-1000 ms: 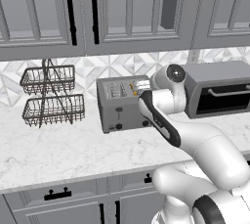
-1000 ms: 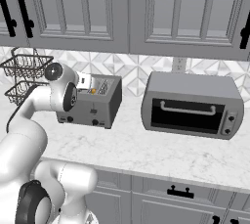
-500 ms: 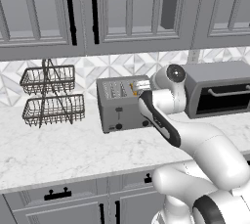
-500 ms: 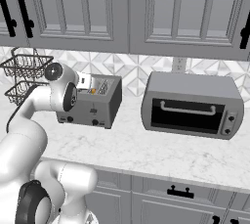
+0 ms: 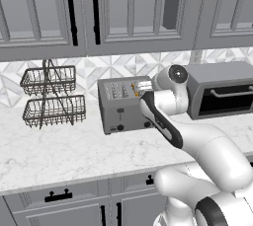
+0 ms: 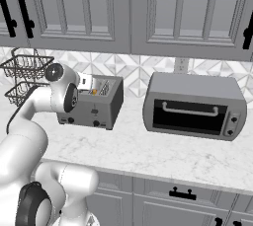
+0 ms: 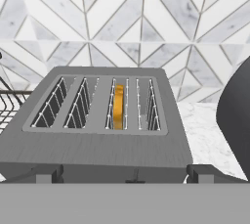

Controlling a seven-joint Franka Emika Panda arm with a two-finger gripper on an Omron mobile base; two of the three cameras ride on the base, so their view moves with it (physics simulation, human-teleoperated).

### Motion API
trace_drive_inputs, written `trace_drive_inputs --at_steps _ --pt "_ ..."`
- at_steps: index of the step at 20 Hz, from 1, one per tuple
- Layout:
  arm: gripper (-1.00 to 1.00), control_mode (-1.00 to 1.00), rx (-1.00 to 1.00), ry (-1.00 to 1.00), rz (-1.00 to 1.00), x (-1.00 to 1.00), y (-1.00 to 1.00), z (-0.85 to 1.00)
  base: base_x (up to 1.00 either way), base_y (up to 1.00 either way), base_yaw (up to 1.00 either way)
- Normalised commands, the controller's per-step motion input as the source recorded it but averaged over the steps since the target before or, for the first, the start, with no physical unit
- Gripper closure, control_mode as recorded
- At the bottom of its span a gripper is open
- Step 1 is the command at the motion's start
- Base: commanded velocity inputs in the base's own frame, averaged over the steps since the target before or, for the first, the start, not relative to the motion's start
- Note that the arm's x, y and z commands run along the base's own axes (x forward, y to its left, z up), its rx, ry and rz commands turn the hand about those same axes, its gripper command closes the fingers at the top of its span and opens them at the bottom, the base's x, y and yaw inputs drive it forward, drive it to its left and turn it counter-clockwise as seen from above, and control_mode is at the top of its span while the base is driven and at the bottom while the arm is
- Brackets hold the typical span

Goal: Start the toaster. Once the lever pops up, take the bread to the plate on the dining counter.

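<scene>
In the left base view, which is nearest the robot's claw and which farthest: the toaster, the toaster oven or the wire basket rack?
1. Toaster: right under the gripper.
2. Toaster oven: to the right, past the arm.
3. Wire basket rack: far left on the worktop.

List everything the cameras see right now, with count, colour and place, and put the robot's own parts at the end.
Boxy grey metal four-slot toaster: one, grey, on the marble worktop against the backsplash.
Thin golden-tan slice of bread: one, standing in the third slot from the left in the hand view.
Wider grey toaster oven with a glass door: one, right of the toaster.
Two-tier dark wire basket: one, left of the toaster.
White marble worktop: one, over grey cabinets.
Grey wall cabinets with black handles: a row above.
Gripper: one, open, at the toaster's top edge.
</scene>
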Motion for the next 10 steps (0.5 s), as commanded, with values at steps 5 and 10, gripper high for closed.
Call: trace_drive_inputs --at_steps 5,10 --pt "-1.00 -1.00 0.00 0.00 0.00 0.00 0.00 0.00 0.00 0.00 0.00" --pt "-1.00 -1.00 0.00 0.00 0.00 0.00 0.00 0.00 0.00 0.00 0.00"
